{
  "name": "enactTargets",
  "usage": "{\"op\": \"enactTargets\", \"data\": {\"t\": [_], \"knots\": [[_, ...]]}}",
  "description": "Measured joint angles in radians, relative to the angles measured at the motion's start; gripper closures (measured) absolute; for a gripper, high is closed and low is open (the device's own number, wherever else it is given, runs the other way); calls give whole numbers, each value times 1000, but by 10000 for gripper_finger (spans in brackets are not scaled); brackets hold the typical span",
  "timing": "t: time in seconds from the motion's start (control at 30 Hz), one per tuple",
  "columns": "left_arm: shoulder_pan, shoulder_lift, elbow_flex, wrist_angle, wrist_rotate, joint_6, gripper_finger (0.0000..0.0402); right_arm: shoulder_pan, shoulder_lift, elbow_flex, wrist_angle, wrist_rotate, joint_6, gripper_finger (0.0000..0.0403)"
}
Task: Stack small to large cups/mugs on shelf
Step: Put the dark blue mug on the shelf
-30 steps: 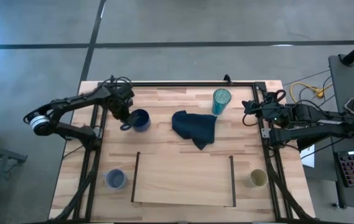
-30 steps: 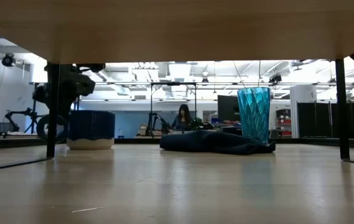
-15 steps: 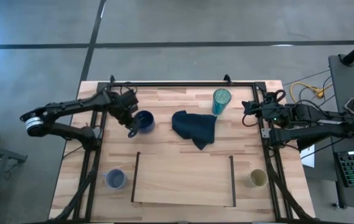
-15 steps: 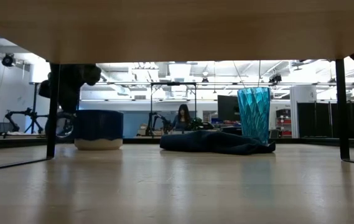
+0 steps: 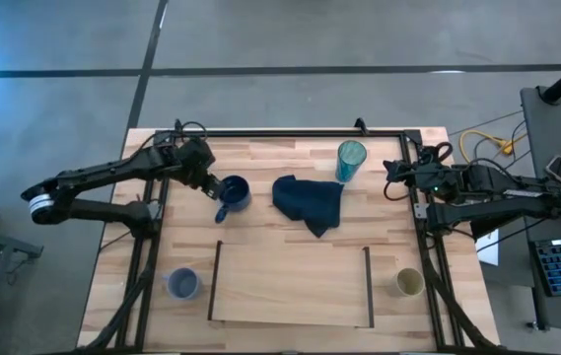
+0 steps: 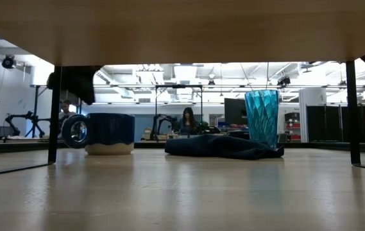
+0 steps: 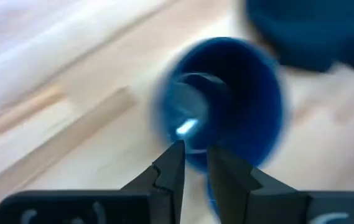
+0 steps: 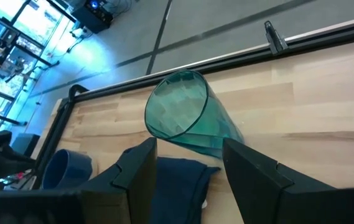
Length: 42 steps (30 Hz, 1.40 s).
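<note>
My left tool [image 7: 192,163] sat nearly closed, seemingly pinching the dark blue mug's [image 5: 232,192] rim; a thin grip could slip. My right tool [image 8: 189,163] waited open.

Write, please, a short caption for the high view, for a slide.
Left gripper hovers by the blue mug beside the cloth; right gripper waits near the tumbler.

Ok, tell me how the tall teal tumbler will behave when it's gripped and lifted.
The teal tumbler is tall and narrow at its base, so a sideways nudge would probably tip it. Its translucent, faceted wall looks like thin plastic, likely light and perhaps slightly flexible under squeeze. The taper may let it slip downward. The right gripper waits beside it, jaws open.
</note>
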Motion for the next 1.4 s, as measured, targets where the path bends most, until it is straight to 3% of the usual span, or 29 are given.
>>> {"op": "enactTargets", "data": {"t": [0.27, 0.73, 1.23, 1.4], "knots": [[3, 54, 0, -34, -131, -59, 344, 0, 0, 0, 0, 0, 18, 227], [2, 163, 51, -25, -97, -29, 277, 0, 0, 0, 0, -3, 27, 227], [1, 296, 52, 63, -76, -29, 277, 0, 0, 0, -1, -3, 26, 227], [1, 335, 52, 62, -50, -41, 308, 0, 0, 0, -1, -3, 26, 227]]}}
